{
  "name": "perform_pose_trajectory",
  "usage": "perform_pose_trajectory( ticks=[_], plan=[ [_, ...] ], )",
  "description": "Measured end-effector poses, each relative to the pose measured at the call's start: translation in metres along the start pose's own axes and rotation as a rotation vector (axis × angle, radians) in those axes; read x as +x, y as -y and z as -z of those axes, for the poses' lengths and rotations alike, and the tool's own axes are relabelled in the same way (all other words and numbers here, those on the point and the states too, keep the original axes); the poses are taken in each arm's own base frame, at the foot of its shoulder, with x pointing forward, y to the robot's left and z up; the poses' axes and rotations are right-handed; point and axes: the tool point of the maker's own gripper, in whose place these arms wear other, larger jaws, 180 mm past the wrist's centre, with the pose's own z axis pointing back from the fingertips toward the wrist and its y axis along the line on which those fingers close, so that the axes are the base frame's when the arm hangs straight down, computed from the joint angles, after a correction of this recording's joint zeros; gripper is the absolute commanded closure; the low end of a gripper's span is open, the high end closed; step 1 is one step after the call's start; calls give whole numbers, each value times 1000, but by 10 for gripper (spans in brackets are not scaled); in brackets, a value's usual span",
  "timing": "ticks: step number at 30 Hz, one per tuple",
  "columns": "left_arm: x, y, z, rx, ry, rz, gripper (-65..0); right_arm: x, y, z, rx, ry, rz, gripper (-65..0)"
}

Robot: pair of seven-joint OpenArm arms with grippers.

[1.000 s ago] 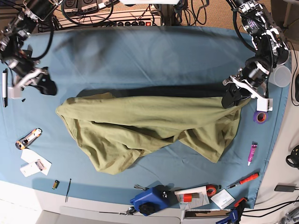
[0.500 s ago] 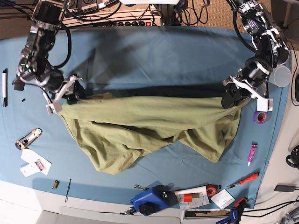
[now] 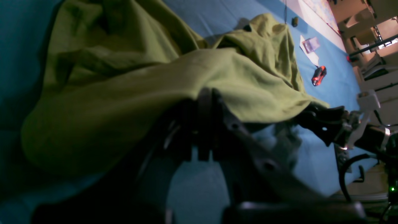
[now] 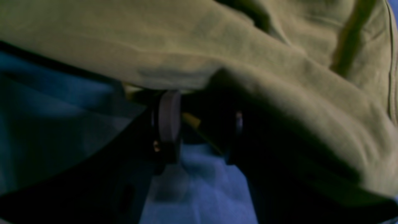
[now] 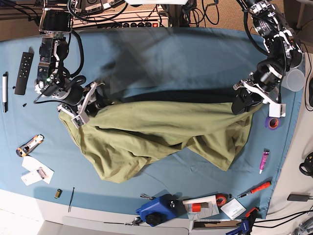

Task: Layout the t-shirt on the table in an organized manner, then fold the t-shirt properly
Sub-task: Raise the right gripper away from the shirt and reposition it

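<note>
I am only beginning the layout stage: the large olive-green cotton t-shirt [image 5: 156, 134] is lying rumpled across the middle of the wide worktop draped in light-blue cloth [image 5: 161, 58], its far edge drawn fairly straight between my two arms while the near part is sagging in bunched folds and loose lobes. My left fingers [image 5: 243, 103] are pinching one end of that far edge tightly, the fabric draping over them in the left wrist view. My right gripper [image 5: 88, 105] is sitting at the opposite end with its fingers [image 4: 169, 119] standing apart, the cloth's edge hanging just over them and not yet clamped, as far as I can judge. I am judging that nothing is flat yet: spreading, smoothing the sleeves and body, and every fold are remaining.
</note>
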Motion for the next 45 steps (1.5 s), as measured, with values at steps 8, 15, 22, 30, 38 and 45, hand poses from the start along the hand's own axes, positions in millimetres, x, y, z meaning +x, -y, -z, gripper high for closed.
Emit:
perform_pose_trajectory(
  ticks=[8, 15, 22, 30, 38, 45],
  plan=[
    [0, 0, 0, 0, 0, 0, 0, 3, 5, 0, -25, 17, 10, 0],
    [0, 0, 0, 0, 0, 0, 0, 32, 20, -9, -37, 111, 102, 0],
    [0, 0, 0, 0, 0, 0, 0, 62, 50, -55, -55, 271, 161, 0],
    [0, 2, 0, -14, 0, 27, 0, 24, 68, -86, -83, 307, 329, 0],
    [0, 2, 0, -13, 0, 27, 0, -41, 83, -110, -196, 212, 425, 0],
    [0, 2, 0, -13, 0, 27, 0, -59, 69, -101, -162, 117, 422, -199]
  ],
)
